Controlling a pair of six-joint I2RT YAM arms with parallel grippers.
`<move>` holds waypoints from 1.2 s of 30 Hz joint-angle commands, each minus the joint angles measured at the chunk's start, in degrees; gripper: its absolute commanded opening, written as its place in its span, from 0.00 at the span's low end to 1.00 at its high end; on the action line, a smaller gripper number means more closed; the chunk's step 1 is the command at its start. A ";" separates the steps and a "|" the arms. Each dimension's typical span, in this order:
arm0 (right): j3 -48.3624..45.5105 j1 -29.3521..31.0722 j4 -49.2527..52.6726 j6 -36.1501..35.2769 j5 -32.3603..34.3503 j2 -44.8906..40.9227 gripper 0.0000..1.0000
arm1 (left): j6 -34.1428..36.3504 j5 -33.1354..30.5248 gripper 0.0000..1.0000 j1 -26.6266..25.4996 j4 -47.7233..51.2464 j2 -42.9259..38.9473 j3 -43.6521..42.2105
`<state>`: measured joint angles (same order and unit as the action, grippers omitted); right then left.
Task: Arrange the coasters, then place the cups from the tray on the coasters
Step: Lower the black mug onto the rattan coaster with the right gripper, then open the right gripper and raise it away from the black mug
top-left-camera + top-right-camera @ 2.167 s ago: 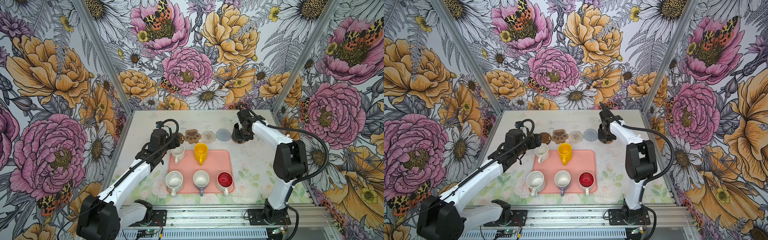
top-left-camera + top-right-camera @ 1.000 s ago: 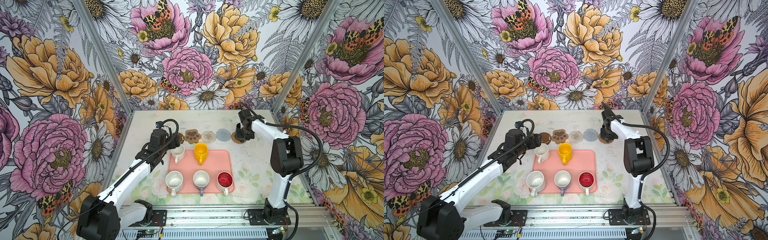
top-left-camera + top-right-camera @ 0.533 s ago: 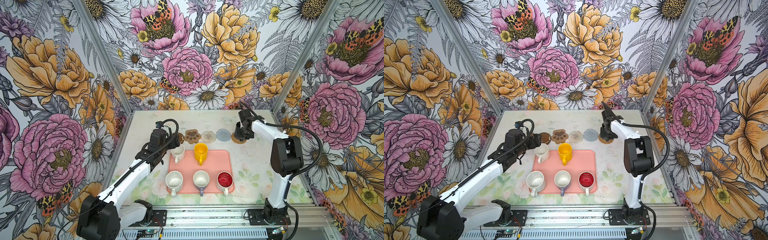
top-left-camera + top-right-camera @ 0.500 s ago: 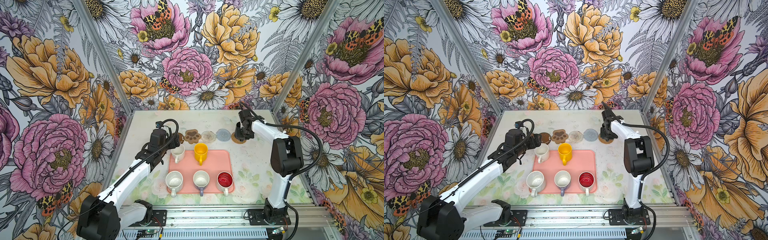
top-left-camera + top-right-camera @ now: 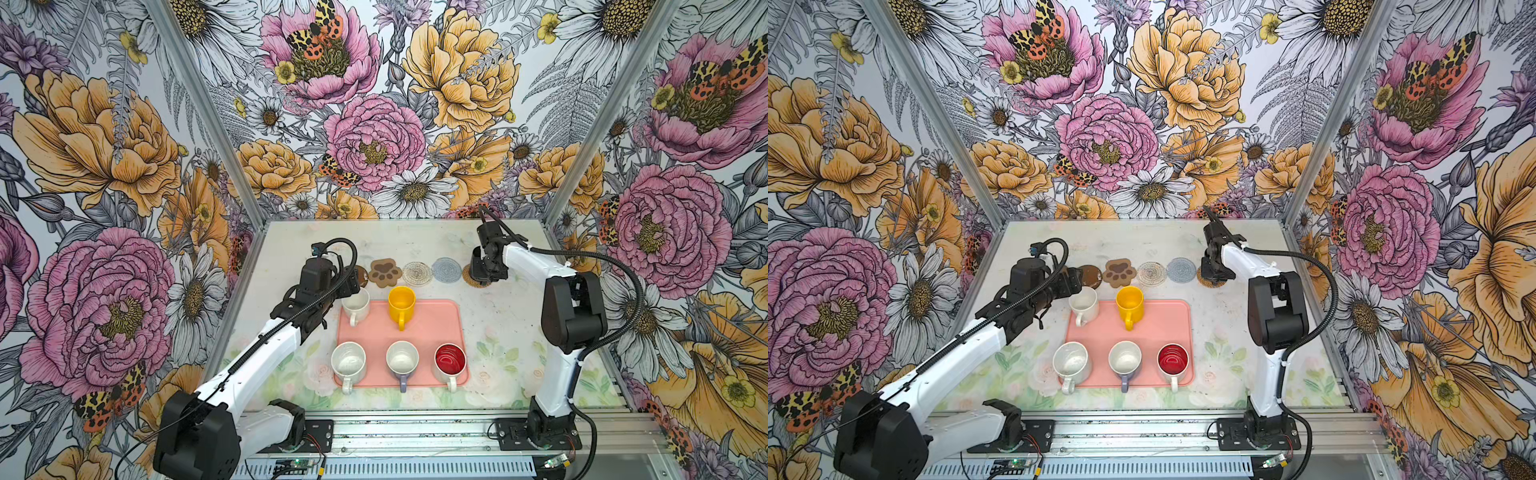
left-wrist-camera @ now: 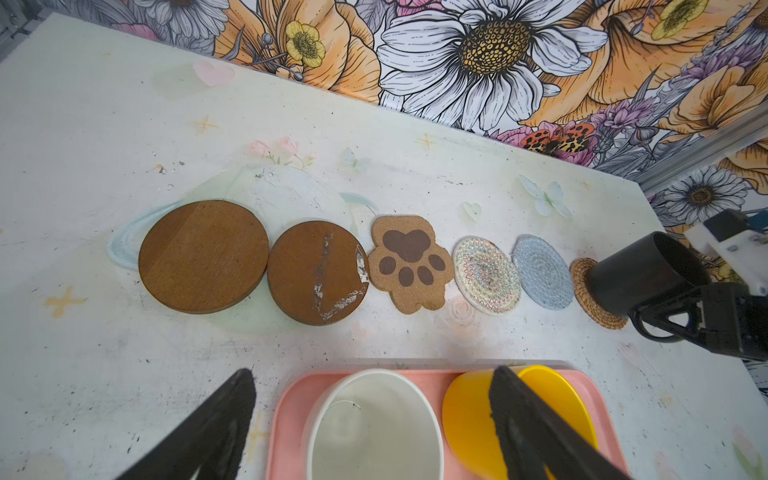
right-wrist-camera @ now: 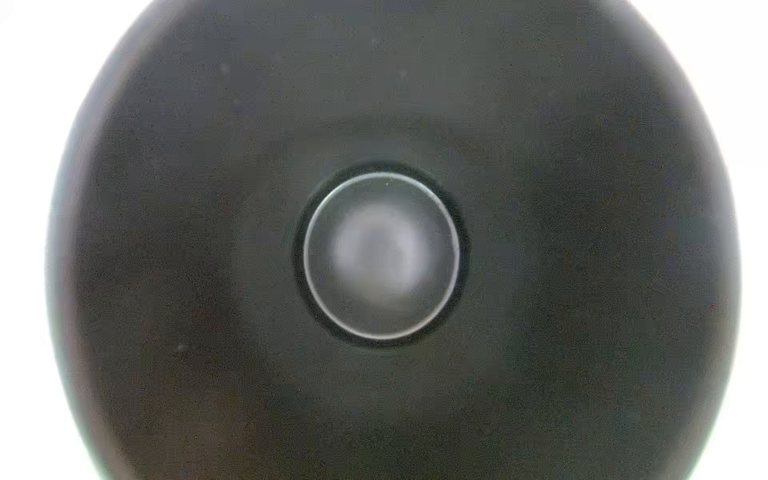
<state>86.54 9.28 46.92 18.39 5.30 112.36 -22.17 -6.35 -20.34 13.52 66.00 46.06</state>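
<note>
left gripper hangs wide open, holding nothing, one finger each side of the white mug on the tray's far left corner. yellow mug stands just beside it. along the near edge: speckled mug, lavender mug, red-lined mug. behind the tray runs the row: brown disc, second brown disc, paw, patterned disc, blue disc, rattan coaster. black mug stands on the rattan, right gripper pinched narrow on its handle.
</note>
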 commanded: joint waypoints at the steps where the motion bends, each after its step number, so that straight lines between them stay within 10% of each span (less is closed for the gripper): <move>1: 0.05 -0.40 -4.07 0.64 0.41 0.41 0.00 | -0.06 0.55 0.90 0.56 -0.42 -0.92 -0.84; 28: -5.97 -0.37 -4.89 2.01 -0.82 -2.65 0.00 | 0.20 0.97 0.90 1.26 0.11 -2.60 -1.58; 36: -7.76 -0.23 -5.12 2.17 -0.73 -4.37 0.28 | 0.00 1.60 0.90 1.32 0.11 -3.00 -1.69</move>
<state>79.75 9.28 40.29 19.88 4.82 110.34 -22.17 -6.15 -19.57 13.65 64.31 45.23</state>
